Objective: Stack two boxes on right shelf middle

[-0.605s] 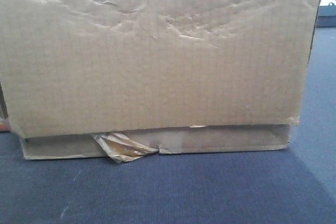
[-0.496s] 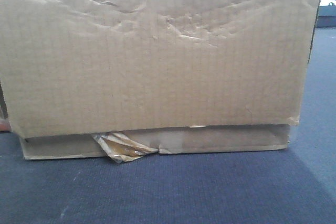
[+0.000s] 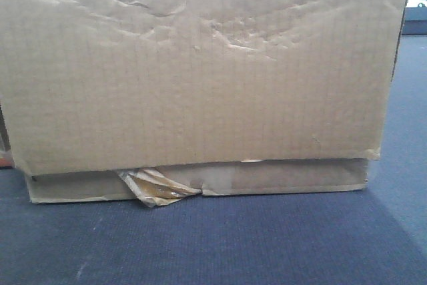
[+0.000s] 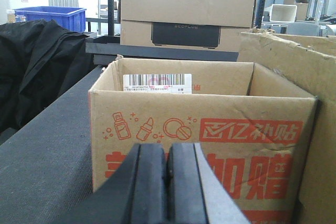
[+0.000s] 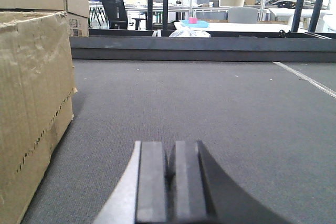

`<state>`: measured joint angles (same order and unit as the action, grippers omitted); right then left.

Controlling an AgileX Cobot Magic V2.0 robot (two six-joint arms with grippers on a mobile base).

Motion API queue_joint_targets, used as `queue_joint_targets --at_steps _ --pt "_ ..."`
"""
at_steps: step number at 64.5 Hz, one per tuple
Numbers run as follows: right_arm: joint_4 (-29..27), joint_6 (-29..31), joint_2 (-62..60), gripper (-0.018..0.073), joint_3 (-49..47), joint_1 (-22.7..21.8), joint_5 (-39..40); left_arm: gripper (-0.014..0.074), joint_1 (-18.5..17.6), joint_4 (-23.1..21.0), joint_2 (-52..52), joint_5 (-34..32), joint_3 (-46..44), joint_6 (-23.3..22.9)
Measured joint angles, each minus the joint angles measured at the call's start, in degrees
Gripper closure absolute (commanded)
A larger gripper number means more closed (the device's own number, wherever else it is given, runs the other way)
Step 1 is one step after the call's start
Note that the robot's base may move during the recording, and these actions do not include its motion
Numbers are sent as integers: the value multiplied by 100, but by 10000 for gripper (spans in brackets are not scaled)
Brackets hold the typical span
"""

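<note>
The tall creased brown box [image 3: 200, 65] fills the front view and rests on the flatter box [image 3: 287, 177], whose yellowish tape [image 3: 157, 189] peels at the lower left. Both stand on the grey carpeted surface [image 3: 233, 245]. My left gripper [image 4: 168, 157] is shut and empty, low over that surface, with the tall box's side [image 4: 315, 82] to its right. My right gripper [image 5: 170, 157] is also shut on nothing, and the brown boxes [image 5: 31, 87] stand to its left. The right shelf middle is out of view.
Straight ahead of the left gripper stands an open red-printed carton [image 4: 210, 129]. Behind it is a closed box with a black label [image 4: 186, 19], with black cloth [image 4: 37, 72] and a blue bin [image 4: 52, 17] to the left. A dark rail [image 5: 199, 51] borders the surface's far edge.
</note>
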<state>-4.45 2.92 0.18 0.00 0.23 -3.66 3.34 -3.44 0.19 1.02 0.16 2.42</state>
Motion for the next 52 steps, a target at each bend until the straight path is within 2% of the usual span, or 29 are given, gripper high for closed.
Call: queue_joint_targets --at_steps 21,28,37,44,52 --pt "0 0 0 721 0 0 22 707 0 0 0 -196 0 0" --pt "0 0 0 721 2 0 300 707 0 0 0 -295 0 0" --pt "0 0 0 721 -32 0 746 707 0 -93 0 -857 0 0" --pt "0 0 -10 721 -501 0 669 707 0 -171 -4 -1012 -288 0" --pt "0 0 -21 721 -1552 0 405 707 0 -184 -13 -521 -1252 0"
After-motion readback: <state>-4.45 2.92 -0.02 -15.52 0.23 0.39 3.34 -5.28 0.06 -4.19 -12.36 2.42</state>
